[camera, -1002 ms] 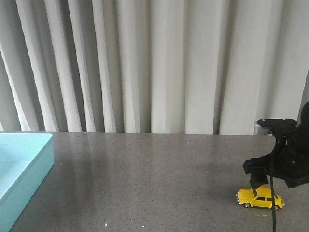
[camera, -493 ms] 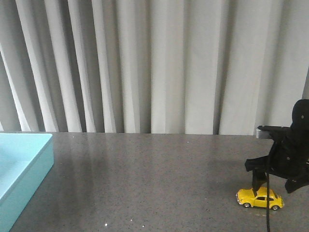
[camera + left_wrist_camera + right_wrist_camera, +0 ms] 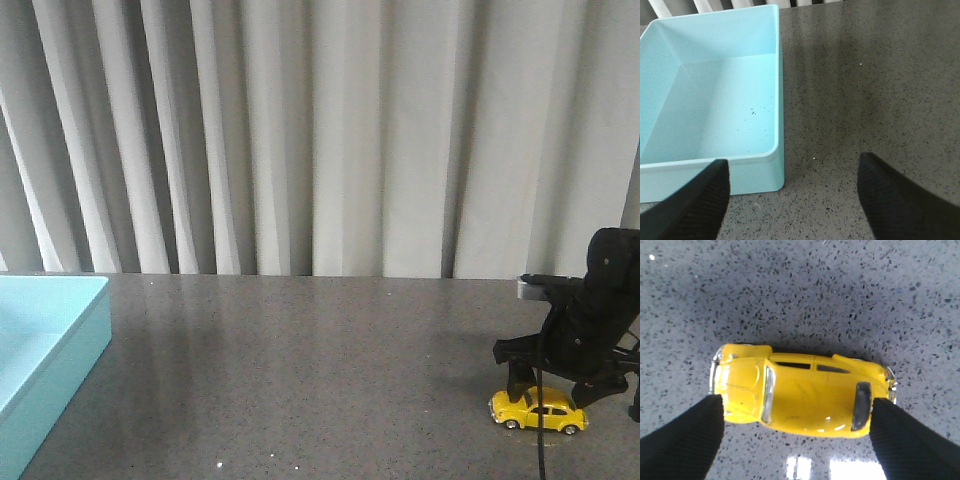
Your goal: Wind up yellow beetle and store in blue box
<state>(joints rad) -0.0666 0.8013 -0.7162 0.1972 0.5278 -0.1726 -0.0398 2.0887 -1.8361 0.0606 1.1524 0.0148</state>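
No legible writing on yellow beetle (image 3: 802, 392)

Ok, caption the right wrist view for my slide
Right gripper open around the yellow toy car on the speckled grey table.

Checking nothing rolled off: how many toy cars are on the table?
1. The beetle sits at the table's near right, under the right hand, far from the box on the left. No others visible.
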